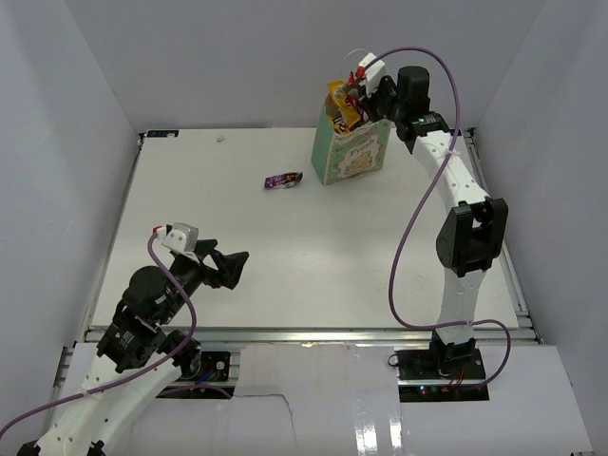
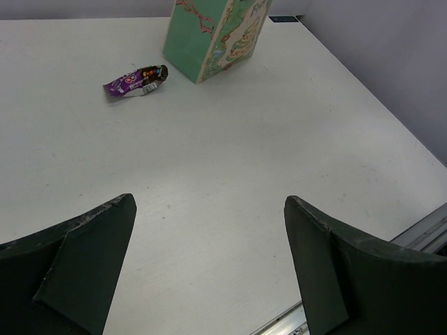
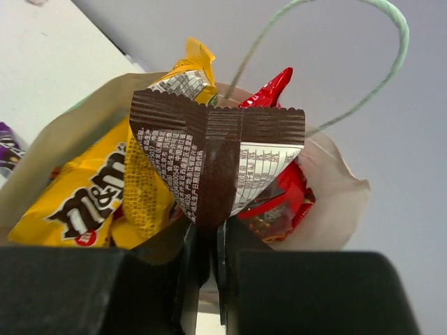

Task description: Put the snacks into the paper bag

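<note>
The mint-green paper bag [image 1: 350,157] stands upright at the far side of the table; its base also shows in the left wrist view [image 2: 213,35]. My right gripper [image 1: 366,92] is over its mouth, shut on the brown-white bar wrapper [image 3: 216,164]. Inside the bag [image 3: 335,209] are yellow candy packets [image 3: 84,202] and the red chip bag [image 3: 286,202]. The small purple wrapper [image 1: 283,180] lies on the table left of the bag, also seen in the left wrist view [image 2: 136,79]. My left gripper [image 1: 230,269] is open and empty, high over the near left. The blue chip bag is hidden.
White walls enclose the table on three sides. A metal rail [image 1: 313,334] runs along the near edge. The right arm's purple cable [image 1: 418,204] loops beside it.
</note>
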### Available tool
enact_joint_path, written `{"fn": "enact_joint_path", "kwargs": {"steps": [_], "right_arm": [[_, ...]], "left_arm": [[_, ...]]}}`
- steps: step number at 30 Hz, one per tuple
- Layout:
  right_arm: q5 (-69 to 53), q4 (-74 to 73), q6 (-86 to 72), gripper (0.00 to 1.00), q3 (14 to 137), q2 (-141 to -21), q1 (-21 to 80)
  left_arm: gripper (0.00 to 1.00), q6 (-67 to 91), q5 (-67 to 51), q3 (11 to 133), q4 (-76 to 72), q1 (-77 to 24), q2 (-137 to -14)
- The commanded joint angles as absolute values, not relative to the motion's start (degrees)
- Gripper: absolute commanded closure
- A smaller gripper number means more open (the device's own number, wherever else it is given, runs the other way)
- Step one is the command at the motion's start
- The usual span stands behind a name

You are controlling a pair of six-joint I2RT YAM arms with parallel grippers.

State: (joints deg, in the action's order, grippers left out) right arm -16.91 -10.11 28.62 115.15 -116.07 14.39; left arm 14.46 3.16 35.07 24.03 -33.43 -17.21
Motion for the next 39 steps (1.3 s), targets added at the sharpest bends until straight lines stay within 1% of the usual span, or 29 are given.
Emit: {"fn": "enact_joint_path", "kwargs": {"steps": [1,7,10,13,18,19,21,22,28,34,39], "right_arm": [[-22.50,-7.47,26.11,0.92,117.77,-113.38,14.33],[-23.29,-6.59,24.08,0.92,117.95,-113.73,14.33],[-19.96,-6.50,24.34,0.92,117.33,-114.96,14.33],[-17.41,-6.68,24.61,0.88,116.72,-115.75,14.06],[-15.64,-7.56,24.52,0.63,116.01,-116.19,13.19],[-15.64,-8.17,24.26,0.53,116.10,-115.93,13.01],[-16.26,-8.52,24.00,0.45,116.37,-115.40,12.48],[-16.52,-8.79,23.56,0.39,116.72,-114.62,12.22],[-19.68,-9.32,22.06,0.30,118.56,-109.87,11.78],[-24.08,-9.05,19.25,0.25,119.97,-105.83,11.78],[-25.23,-9.40,18.90,0.24,119.27,-105.03,11.78]], "left_arm": [[0.02,14.06,2.55,34.72,24.08,-33.13,-17.58],[0.02,13.98,2.37,34.72,23.99,-33.13,-17.75],[0.02,14.06,2.55,34.72,24.08,-33.13,-17.58],[0.02,14.06,2.46,34.72,24.08,-33.13,-17.58],[0.02,14.06,2.29,34.72,23.99,-33.13,-17.75],[0.02,14.06,2.29,34.72,23.99,-33.13,-17.67],[0.02,14.06,2.02,34.63,24.00,-33.13,-17.93],[0.02,14.06,1.93,34.63,23.91,-33.13,-17.93],[0.02,14.06,1.58,34.72,23.91,-33.13,-18.19],[0.02,14.15,1.50,34.63,23.99,-33.13,-18.11],[0.02,14.15,1.49,34.63,23.99,-33.13,-17.93]]}}
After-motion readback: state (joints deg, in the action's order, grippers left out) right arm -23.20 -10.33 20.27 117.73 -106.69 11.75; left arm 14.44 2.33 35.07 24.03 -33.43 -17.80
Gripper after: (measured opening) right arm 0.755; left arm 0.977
